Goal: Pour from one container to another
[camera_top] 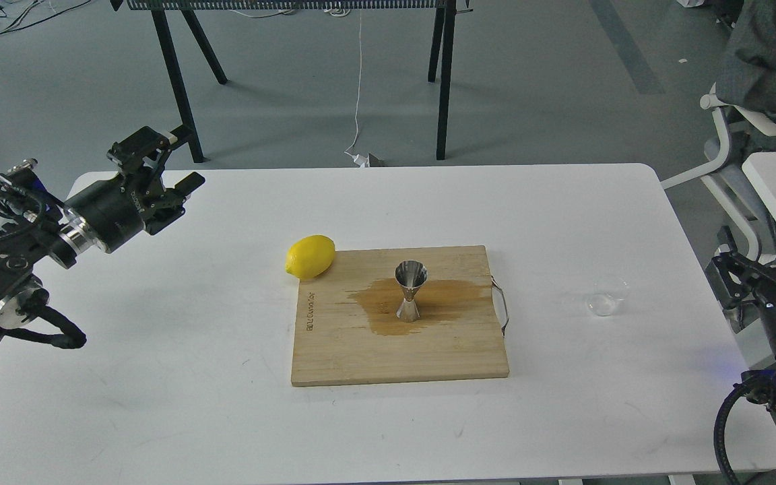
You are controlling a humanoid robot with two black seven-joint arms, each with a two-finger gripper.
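Observation:
The small clear cup (pixel 607 295) stands upright on the white table, right of the cutting board, and I cannot tell if it holds liquid. The shiny steel jigger (pixel 409 291) stands upright near the middle of the wooden cutting board (pixel 341 350), inside a wet brown patch. My right gripper (pixel 765 261) is at the table's right edge, open and empty, a short way right of the cup and not touching it. My left gripper (pixel 171 160) hovers open and empty over the table's far left corner, well away from both containers.
A yellow lemon (pixel 310 256) lies at the board's far left corner. A metal handle (pixel 501 306) sticks out of the board's right side. The white table (pixel 159 377) ends in rounded corners; a chair (pixel 731 135) and a second table stand to the right.

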